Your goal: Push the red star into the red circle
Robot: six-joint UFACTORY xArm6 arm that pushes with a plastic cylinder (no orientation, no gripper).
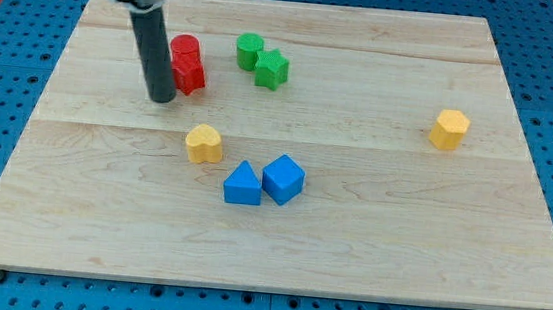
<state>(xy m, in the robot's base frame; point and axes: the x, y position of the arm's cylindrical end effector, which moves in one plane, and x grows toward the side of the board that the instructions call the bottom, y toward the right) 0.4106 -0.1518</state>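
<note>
The red star (pixel 189 73) lies near the view's upper left on the wooden board (pixel 370 233). It touches the red circle (pixel 184 48), a short cylinder just above it. My tip (pixel 162 98) is at the end of the dark rod, just left of and slightly below the red star, close to it or touching it.
A green circle (pixel 250 49) and a green star (pixel 272 69) sit together right of the red blocks. A yellow heart (pixel 203 143) lies below my tip. A blue triangle (pixel 243 184) and a blue cube (pixel 282 179) touch. A yellow hexagon (pixel 448 129) is at the right.
</note>
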